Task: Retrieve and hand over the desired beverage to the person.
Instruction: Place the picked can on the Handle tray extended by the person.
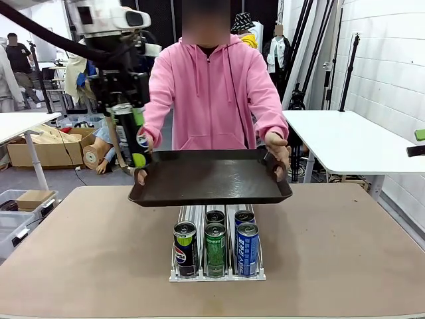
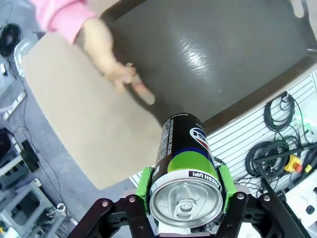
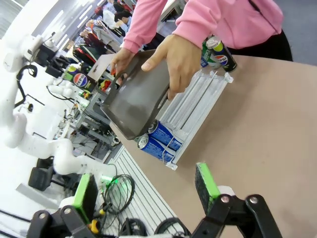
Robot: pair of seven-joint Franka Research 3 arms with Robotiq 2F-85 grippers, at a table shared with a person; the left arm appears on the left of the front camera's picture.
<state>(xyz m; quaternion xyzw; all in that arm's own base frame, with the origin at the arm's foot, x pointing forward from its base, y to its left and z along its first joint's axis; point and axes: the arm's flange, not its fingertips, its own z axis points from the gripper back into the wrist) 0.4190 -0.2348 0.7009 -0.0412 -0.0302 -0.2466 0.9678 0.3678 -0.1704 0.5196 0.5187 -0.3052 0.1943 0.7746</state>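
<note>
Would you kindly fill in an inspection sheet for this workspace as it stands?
Surface: brown table carrying a can rack.
Job's things: black-and-green can in the left gripper, beside the dark tray that the person holds above the rack; more cans in the rack.
Clutter: cardboard box on the floor.
Grippers: left shut on the can; right gripper open, holding nothing.
Cables: coiled cables on the slatted metal robot base.
Surroundings: white side table.
</note>
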